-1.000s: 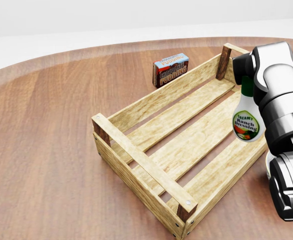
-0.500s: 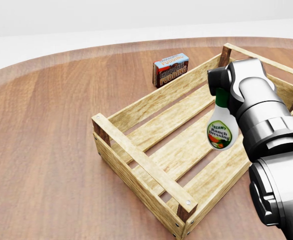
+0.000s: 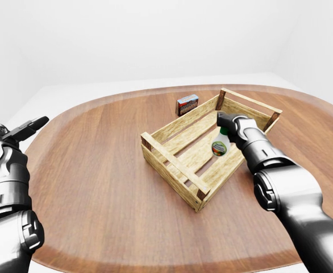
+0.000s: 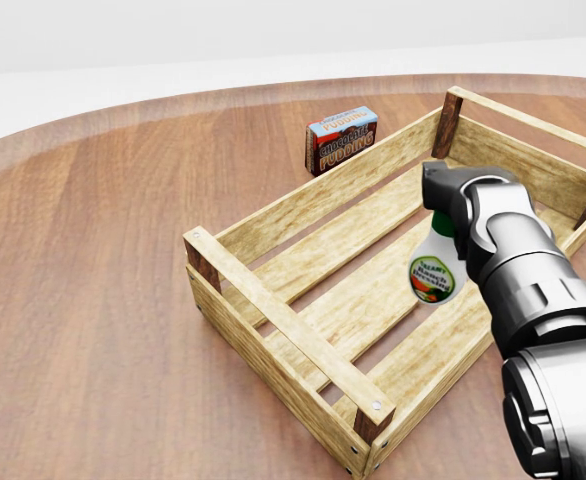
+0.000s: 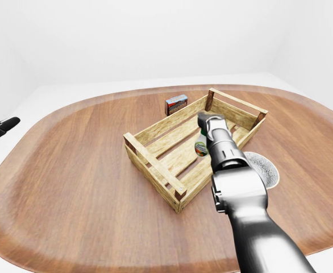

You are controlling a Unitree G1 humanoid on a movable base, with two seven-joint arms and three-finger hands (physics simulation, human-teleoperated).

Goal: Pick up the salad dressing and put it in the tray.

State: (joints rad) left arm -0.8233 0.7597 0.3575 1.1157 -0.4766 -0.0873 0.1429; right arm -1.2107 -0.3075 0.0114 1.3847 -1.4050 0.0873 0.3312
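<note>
Pick is done: right hand (image 4: pixel 451 205) has its fingers closed round the green neck of the salad dressing (image 4: pixel 434 267), which hangs upright over the slatted floor of the tray (image 4: pixel 273 310), inside its walls, toward the right end in the head view. Whether the bottle's base touches the slats I cannot tell. Left to do, by my reading: lower, release, withdraw. Left hand (image 3: pixel 24 129) is raised at the far left, fingers extended, holding nothing. Pudding box (image 4: pixel 342 138) stands outside the tray.

Rough pale-wood tray (image 4: pixel 303 340) under the glossy metal robot hand (image 4: pixel 463 205); smooth, faintly sheened wooden tabletop (image 4: pixel 93 300); plastic-looking salad dressing (image 4: pixel 433 270).
</note>
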